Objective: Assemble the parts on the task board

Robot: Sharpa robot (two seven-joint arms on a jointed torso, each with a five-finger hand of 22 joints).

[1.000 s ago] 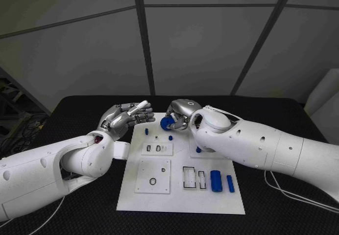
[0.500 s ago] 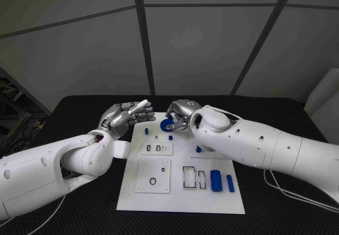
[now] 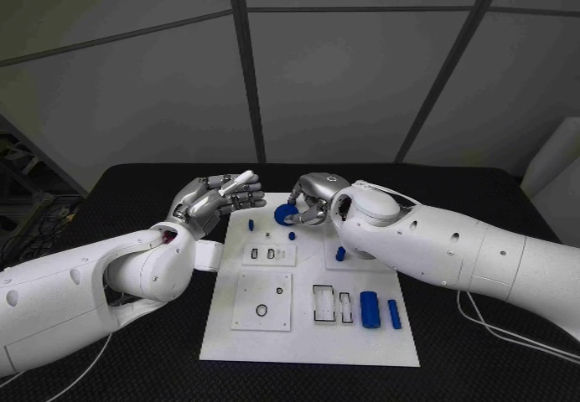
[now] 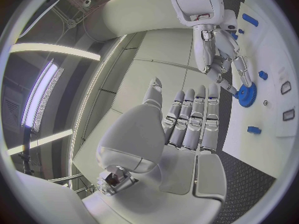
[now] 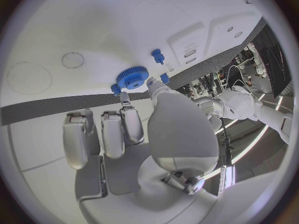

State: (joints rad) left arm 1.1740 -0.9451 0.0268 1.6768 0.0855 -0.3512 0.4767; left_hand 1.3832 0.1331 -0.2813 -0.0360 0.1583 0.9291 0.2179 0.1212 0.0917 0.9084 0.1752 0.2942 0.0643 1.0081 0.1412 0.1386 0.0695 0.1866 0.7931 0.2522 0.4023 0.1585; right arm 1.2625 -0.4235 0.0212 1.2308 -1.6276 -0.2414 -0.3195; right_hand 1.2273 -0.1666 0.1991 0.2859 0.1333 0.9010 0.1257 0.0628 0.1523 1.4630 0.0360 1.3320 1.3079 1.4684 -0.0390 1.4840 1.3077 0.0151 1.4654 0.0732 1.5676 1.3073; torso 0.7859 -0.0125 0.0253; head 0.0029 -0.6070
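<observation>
My right hand [image 3: 312, 196] is letting go of a blue gear [image 3: 287, 215] that lies on the far end of the white task board [image 3: 308, 343]. The right wrist view shows the gear [image 5: 131, 77] at my fingertips [image 5: 125, 97], lying on the board [image 5: 62, 25]. In the left wrist view the right hand [image 4: 218, 55] reaches down to the gear [image 4: 246, 94]. My left hand [image 3: 219, 201] is raised beside the board's far left corner, fingers straight and together, holding nothing. A blue peg [image 3: 251, 224] and a second peg [image 3: 292, 236] stand nearby on the board.
Two blue cylinders [image 3: 370, 308] [image 3: 394, 313] lie at the board's near right beside rectangular slots [image 3: 324, 303]. A small blue piece [image 3: 339, 253] sits under my right forearm. Raised plates with holes [image 3: 262, 301] occupy the board's left half. Black table [image 3: 145, 368] surrounds it.
My right hand has shifted slightly down and to the right, leaving the gear on the board. My left hand has not moved.
</observation>
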